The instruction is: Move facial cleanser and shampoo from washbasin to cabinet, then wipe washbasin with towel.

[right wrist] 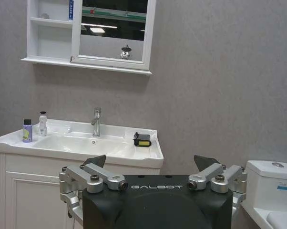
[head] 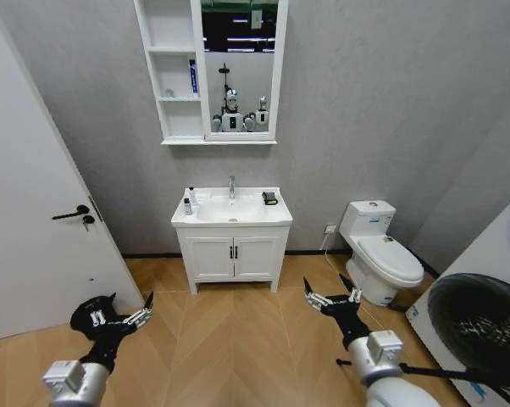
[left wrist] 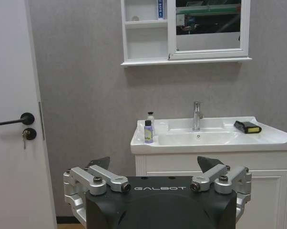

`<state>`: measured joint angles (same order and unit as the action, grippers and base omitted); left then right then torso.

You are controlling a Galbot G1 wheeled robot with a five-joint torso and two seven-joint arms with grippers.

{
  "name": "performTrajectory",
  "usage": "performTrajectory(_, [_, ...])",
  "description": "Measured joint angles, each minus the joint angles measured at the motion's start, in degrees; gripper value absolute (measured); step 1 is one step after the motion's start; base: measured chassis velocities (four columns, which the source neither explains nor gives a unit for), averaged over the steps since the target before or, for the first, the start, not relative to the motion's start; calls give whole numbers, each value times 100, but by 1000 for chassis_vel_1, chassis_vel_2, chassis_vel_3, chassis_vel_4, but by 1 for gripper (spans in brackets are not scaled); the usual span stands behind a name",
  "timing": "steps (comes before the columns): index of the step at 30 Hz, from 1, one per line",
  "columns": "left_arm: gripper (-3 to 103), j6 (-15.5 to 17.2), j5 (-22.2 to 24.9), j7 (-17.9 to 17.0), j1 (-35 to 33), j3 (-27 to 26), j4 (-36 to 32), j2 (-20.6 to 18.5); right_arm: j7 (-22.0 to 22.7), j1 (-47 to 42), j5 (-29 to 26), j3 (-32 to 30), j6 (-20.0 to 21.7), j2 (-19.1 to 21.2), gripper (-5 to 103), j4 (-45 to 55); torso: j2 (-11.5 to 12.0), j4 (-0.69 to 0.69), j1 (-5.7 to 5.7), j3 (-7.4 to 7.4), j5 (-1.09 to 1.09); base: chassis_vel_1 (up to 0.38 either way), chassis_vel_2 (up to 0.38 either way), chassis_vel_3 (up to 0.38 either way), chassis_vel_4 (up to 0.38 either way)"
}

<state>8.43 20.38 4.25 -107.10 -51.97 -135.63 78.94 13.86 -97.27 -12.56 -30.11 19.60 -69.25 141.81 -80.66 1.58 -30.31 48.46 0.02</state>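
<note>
The washbasin (head: 238, 220) stands against the far wall under the cabinet (head: 177, 102). On the basin's left rim stand two small bottles, a purple one (left wrist: 148, 132) (right wrist: 27, 131) and a white one (left wrist: 150, 118) (right wrist: 42, 124); I cannot tell which is the facial cleanser and which the shampoo. The black towel (head: 269, 197) (left wrist: 247, 127) (right wrist: 143, 140) lies on the right rim. My left gripper (head: 130, 302) (left wrist: 153, 164) and right gripper (head: 328, 292) (right wrist: 150, 162) hang open and empty, high over the floor, well short of the basin.
A white door (head: 35, 229) with a black handle is on the left. A toilet (head: 382, 250) sits right of the vanity, and a washing machine (head: 484, 314) is at the near right. A blue tube (head: 193, 76) stands on a cabinet shelf. Wooden floor lies between me and the vanity.
</note>
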Motion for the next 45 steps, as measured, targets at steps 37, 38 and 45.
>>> performTrajectory(37, [100, 55, -5, 25, 236, 48, -23, -92, -70, 54, 327, 188, 27, -165, 100, -180, 0, 1, 0, -1, 0, 0, 0, 0, 0])
performTrajectory(38, [100, 55, -21, 23, 226, 50, -31, -89, -70, 58, 347, 176, 25, -170, 100, -192, 0, 1, 0, -1, 0, 0, 0, 0, 0])
performTrajectory(45, [100, 48, -88, 26, 184, 53, -47, -82, -94, 52, 388, 164, -78, -189, 100, -242, 0, 1, 0, -1, 0, 0, 0, 0, 0])
